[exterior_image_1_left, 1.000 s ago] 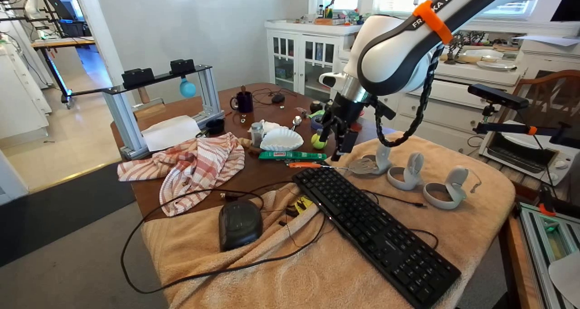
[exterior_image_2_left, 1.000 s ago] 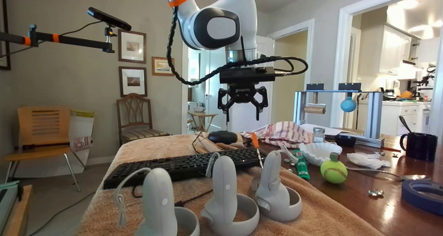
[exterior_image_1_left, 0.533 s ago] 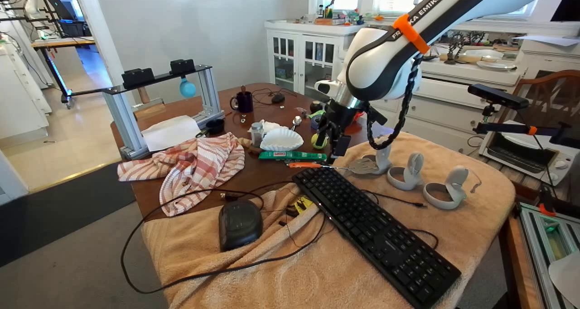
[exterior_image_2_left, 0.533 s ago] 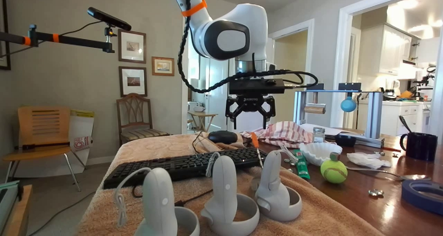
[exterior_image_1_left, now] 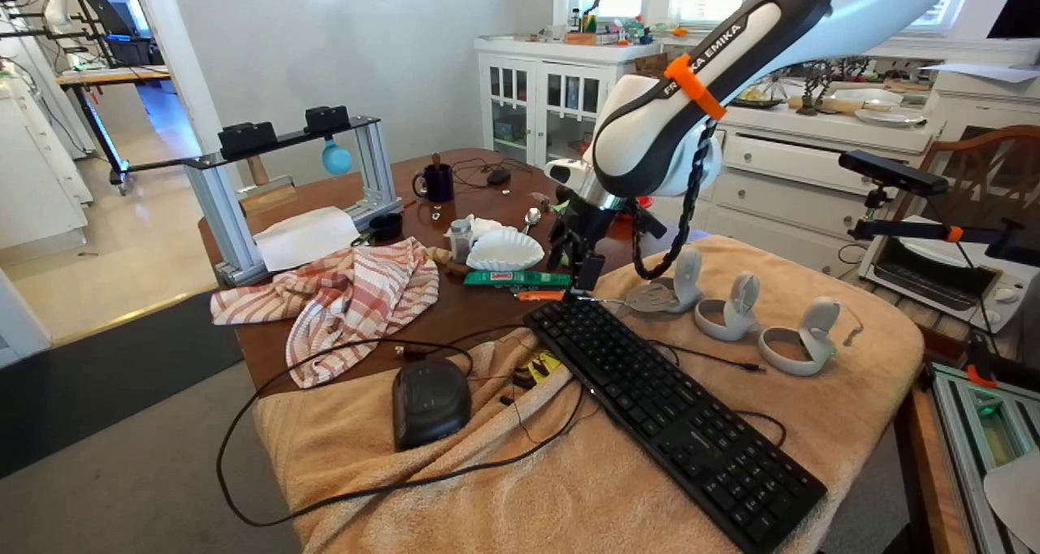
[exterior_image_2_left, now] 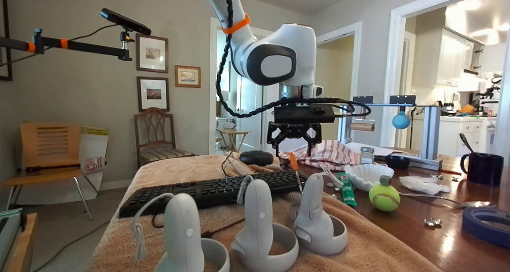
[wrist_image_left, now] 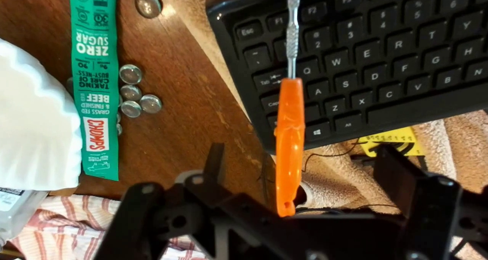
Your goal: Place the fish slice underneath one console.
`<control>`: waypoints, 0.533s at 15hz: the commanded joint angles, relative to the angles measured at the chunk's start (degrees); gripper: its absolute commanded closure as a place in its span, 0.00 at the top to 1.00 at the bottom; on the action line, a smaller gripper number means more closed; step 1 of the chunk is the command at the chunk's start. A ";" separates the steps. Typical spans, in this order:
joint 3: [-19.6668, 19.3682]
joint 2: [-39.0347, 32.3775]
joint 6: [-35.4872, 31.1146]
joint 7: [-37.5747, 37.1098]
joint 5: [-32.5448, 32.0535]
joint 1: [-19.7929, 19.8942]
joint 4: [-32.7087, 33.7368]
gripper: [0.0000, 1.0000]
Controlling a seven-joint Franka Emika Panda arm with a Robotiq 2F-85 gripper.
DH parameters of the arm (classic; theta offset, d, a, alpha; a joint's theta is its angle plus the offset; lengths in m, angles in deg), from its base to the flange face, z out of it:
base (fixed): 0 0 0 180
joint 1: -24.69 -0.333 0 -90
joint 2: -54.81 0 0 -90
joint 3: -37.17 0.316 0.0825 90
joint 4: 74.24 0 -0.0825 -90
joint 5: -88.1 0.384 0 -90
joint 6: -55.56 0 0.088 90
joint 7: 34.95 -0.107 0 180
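Lying under the claw, the fish slice has its orange handle in line with the gap between two spread fingers, which hold nothing. In the wrist view the handle shows a little nearer one finger than the other, so an uneven squeeze could nudge or roll it before both sides bear. Its metal shank crosses a corner of the keyboard, also below the claw; a finger reaching low enough for the handle could strike that edge and shove keyboard and slice together. Off to one side of the claw, the blade lies right by the nearest console; whether the two touch, I cannot tell. A hold near the handle's end would probably leave the blade swinging on a long lever, enough to knock that upright console over. Working the blade beneath it could instead push the console along, or ruck up the towel it stands on. Two more consoles stand farther from the claw that way, so a shove might carry into the neighbour. Beside the claw, on the table, loose glass beads look likely to scatter if a finger lands wide of the handle.
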 commanded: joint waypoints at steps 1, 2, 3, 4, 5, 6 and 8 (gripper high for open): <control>2.07 -3.38 -1.04 1.06 -0.64 1.60 3.03 1.00; 2.27 -3.78 -0.95 1.01 -0.92 1.73 3.43 0.96; 2.47 -4.10 -0.88 0.91 -1.13 1.84 3.81 0.90; 2.66 -4.39 -0.90 0.96 -1.31 1.98 4.10 0.73; 2.80 -4.62 -0.94 0.97 -1.54 2.07 4.33 0.70; 2.91 -4.80 -0.96 0.86 -1.71 2.11 4.51 0.73; 3.18 -5.07 -0.98 0.87 -1.96 2.27 4.79 0.57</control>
